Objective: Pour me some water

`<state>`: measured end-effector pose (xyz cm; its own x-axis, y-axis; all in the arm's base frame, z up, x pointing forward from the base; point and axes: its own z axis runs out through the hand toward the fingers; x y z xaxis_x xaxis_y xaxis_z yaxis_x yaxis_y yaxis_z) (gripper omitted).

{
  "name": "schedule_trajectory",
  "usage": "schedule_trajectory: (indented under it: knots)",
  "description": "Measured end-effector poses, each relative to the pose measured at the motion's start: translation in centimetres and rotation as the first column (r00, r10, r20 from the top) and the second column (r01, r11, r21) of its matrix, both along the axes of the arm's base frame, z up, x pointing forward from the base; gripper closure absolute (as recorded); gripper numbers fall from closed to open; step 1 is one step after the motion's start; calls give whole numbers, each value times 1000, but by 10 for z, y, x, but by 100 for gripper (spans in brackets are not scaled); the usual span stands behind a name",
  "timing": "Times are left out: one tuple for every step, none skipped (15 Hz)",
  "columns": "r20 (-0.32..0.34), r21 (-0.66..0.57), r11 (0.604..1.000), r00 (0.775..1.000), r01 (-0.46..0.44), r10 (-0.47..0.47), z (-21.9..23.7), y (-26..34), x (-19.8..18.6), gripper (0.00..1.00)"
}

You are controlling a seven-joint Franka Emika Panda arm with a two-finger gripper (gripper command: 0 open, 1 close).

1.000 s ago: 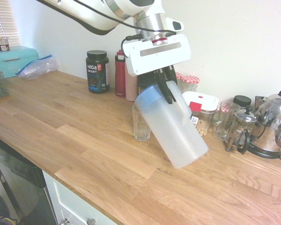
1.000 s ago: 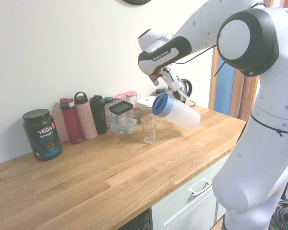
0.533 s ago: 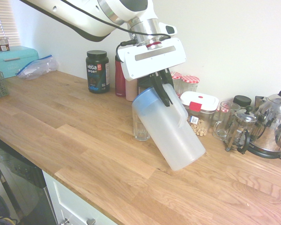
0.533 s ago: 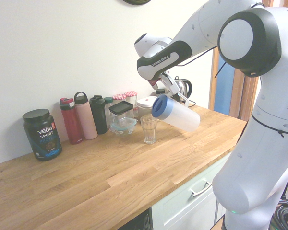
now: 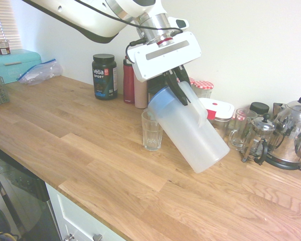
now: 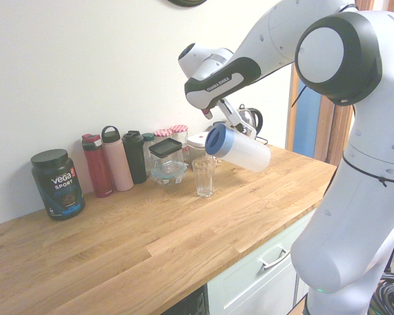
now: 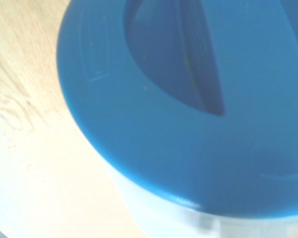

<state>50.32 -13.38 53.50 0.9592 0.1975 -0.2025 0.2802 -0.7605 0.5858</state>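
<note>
Above the wooden counter point(image 5: 90, 160), our gripper point(image 5: 176, 86) clamps the handle of the tilted jug point(image 5: 190, 128), its blue lid point(image 6: 217, 139) just above the glass point(image 5: 152, 130). Misaligned spout would likely spill water onto the counter.

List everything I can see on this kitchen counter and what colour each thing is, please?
pitcher: 1, clear with blue lid, tilted in the air over the glass
drinking glass: 1, clear, mid-counter
protein tub: 1, dark, by the wall
bottles: 3, red, pink, dark green, by the wall
jars: 2, red checked lids, by the wall
food box: 1, white lid with red tab, behind the pitcher
glass mug: 1, clear
French press: 1, glass and black
kettle: 1, steel
bread box: 1, teal, far end
zip bag: 1, clear
counter: 1, wood
pincer: 1, black, shut on the pitcher's handle
</note>
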Motion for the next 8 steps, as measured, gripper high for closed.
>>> schedule_trajectory:
  knots:
    - [0, 0, 1000, 1000, 2, -2, -3, 0, 2, 100]
    - [7, 0, 1000, 1000, 5, -5, -3, 0, 2, 100]
    - [20, 11, 1000, 1000, 14, -14, -2, -2, 2, 100]
    - [43, 33, 999, 999, 28, -29, 1, -4, 0, 100]
    - [76, 66, 997, 996, 45, -50, 8, -6, -3, 100]
    - [108, 109, 992, 991, 64, -76, 16, -11, -8, 100]
    - [140, 156, 984, 984, 85, -108, 26, -17, -16, 100]
    - [170, 203, 973, 975, 106, -142, 37, -23, -25, 100]
